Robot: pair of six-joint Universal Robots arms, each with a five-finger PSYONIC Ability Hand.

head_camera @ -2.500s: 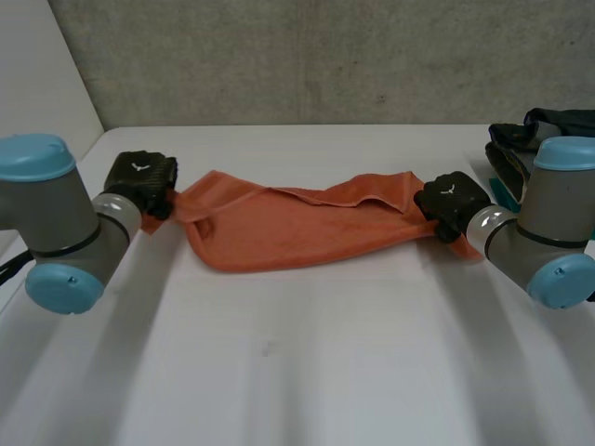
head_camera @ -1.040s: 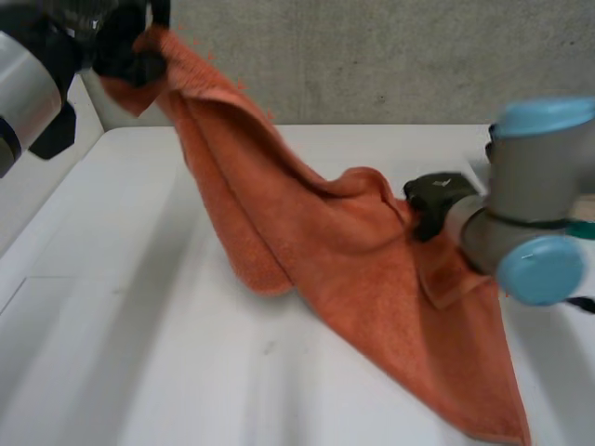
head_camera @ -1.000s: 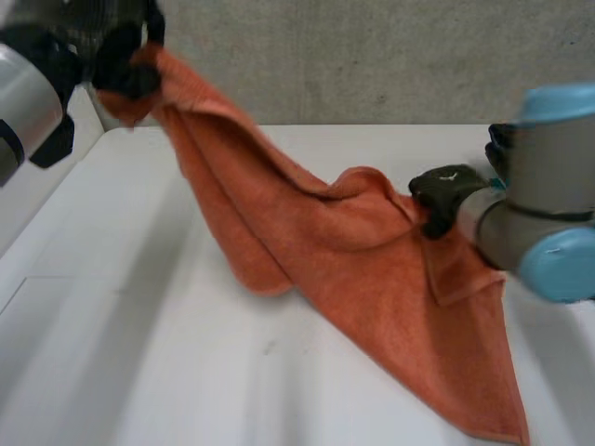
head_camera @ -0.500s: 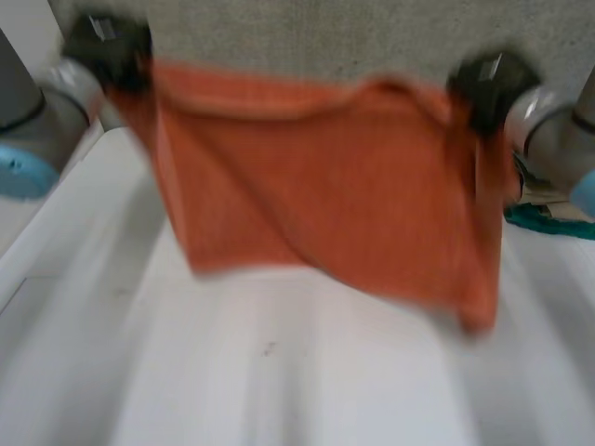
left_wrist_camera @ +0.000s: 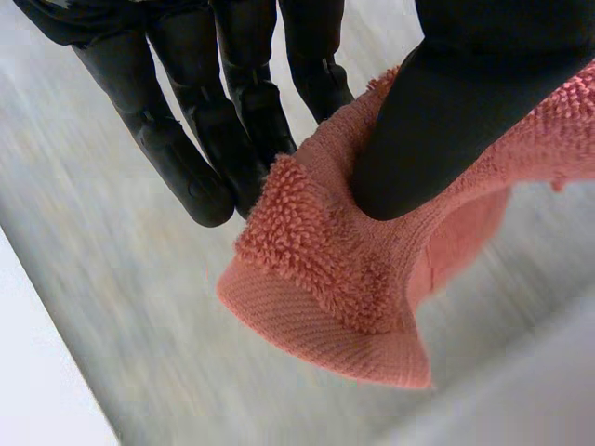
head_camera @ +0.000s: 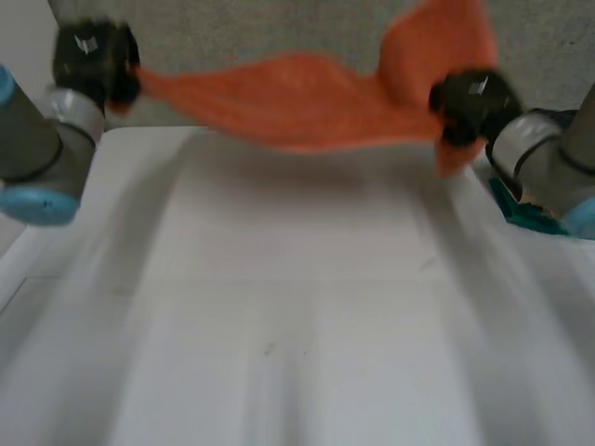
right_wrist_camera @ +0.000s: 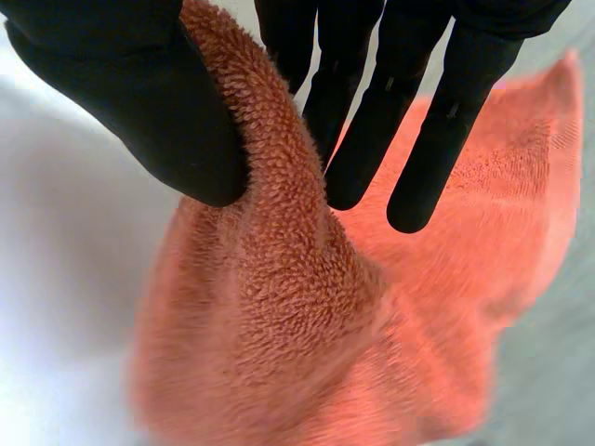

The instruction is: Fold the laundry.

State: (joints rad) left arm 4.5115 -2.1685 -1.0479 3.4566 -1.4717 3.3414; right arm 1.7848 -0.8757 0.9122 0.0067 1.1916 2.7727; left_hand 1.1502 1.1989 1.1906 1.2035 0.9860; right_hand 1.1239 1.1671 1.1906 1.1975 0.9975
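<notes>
While hands (head_camera: 91, 59) (head_camera: 472, 100) pinch ends, towel (head_camera: 297, 100) seemingly aloft.

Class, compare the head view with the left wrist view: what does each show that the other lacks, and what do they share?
Head view: the right hand holding the other end of the orange towel, the towel stretched in the air above the white table, and a teal cloth by the right arm. Left wrist view: the left hand close up, its thumb pressing the towel's corner against the fingers, plus the looped pile and woven hem. Shared: the left hand gripping the towel.
</notes>
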